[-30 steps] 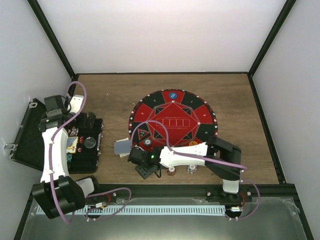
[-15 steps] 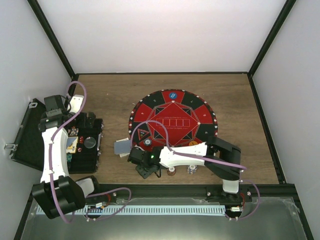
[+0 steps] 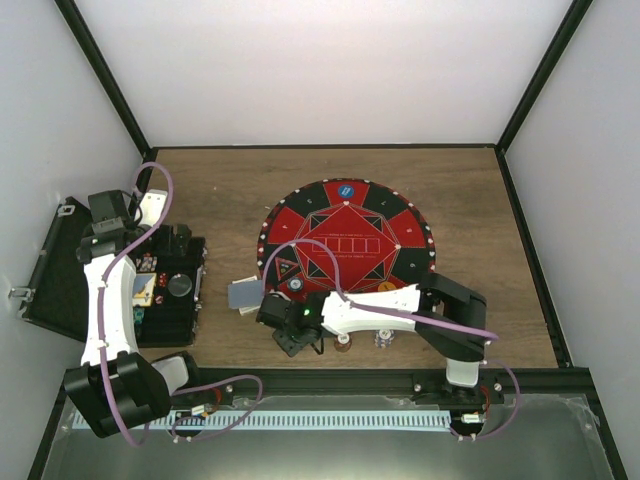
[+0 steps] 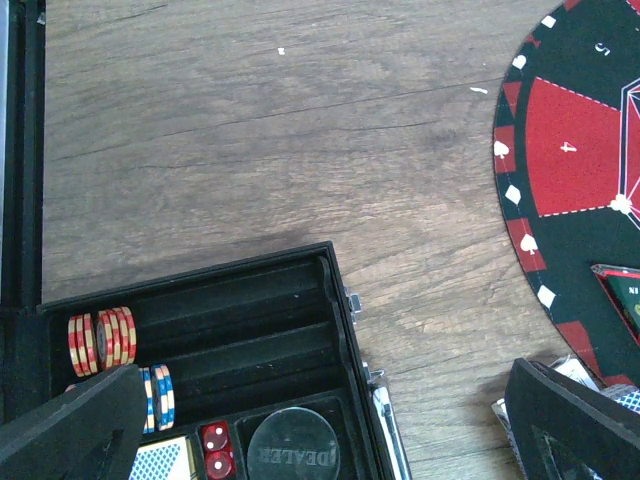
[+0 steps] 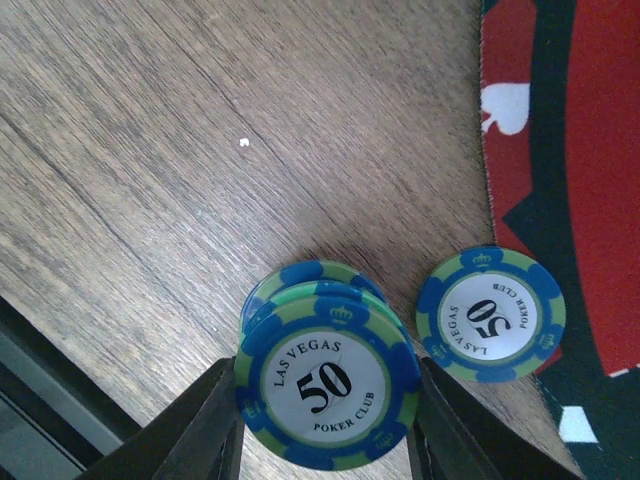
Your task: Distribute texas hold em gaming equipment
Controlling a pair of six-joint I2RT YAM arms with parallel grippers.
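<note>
Right gripper point(image 5: 325, 425): clamped on stack of blue-green striped round poker chips point(image 5: 325, 385), lower centre, on brown wooden table point(image 5: 150, 150). Right of it: single matching chip point(image 5: 490, 315), at edge of red-black round mat point(image 5: 600, 150). Left gripper point(image 4: 322, 378): spread wide above black hinged case point(image 4: 250, 290).

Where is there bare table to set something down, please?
Free: wood between case and mat, and behind the mat. Crowded: the mat's near-left edge, with cards, a loose chip and the right fingers gripping a chip stack.
</note>
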